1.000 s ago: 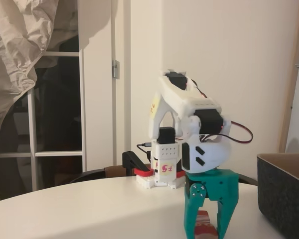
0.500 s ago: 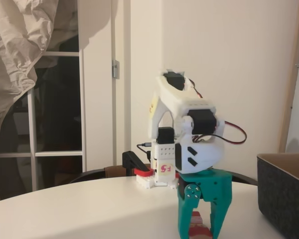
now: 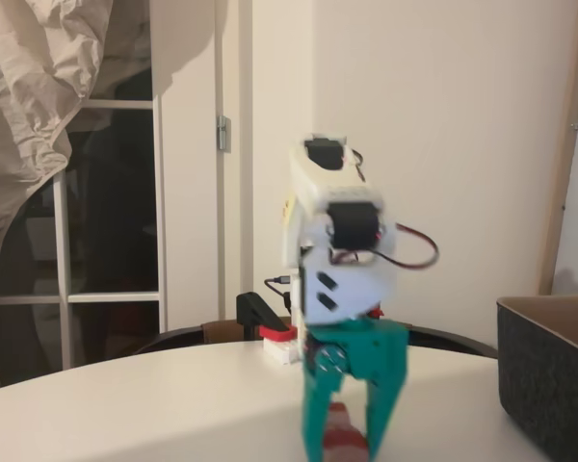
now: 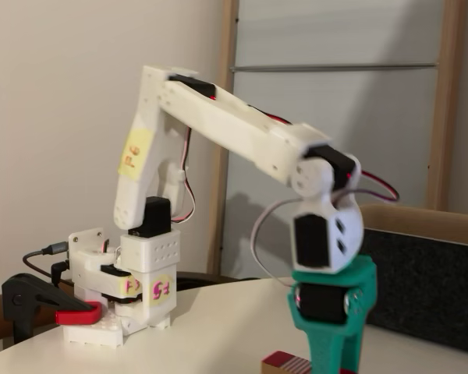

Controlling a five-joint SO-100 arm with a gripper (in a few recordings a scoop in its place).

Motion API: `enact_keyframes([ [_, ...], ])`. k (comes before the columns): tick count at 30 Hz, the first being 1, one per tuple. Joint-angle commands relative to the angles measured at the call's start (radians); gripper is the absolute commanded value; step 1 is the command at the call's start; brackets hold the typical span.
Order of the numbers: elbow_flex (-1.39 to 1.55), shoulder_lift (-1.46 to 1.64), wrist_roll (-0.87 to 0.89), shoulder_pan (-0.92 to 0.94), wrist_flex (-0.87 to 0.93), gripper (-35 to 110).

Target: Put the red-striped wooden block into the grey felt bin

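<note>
Straddling the red-striped wooden block (image 3: 345, 433), teal fingers (image 3: 318, 423) point down at the tabletop (image 3: 154, 404); grip closed on the block, exact contact unclear through blur. Grey felt bin (image 3: 549, 371) sits right, apart.

The teal gripper (image 3: 347, 438) is looking blurry, and the bottom edge is cutting off its fingertips in both fixed views. The red-striped wooden block (image 4: 287, 365) is getting cut by that edge too. The right edge is cutting off the grey felt bin (image 3: 549, 371).
</note>
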Motion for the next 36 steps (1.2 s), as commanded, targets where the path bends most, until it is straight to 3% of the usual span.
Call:
enact_keyframes([
  [1, 0.005, 0.129, 0.060, 0.031, 0.075, 2],
  [18, -0.005, 0.483, 0.430, 0.212, 0.169, 0],
  [28, -0.043, 0.683, 0.485, 0.204, 0.170, 0],
  [36, -0.118, 0.770, 0.416, 0.061, 0.170, 0],
])
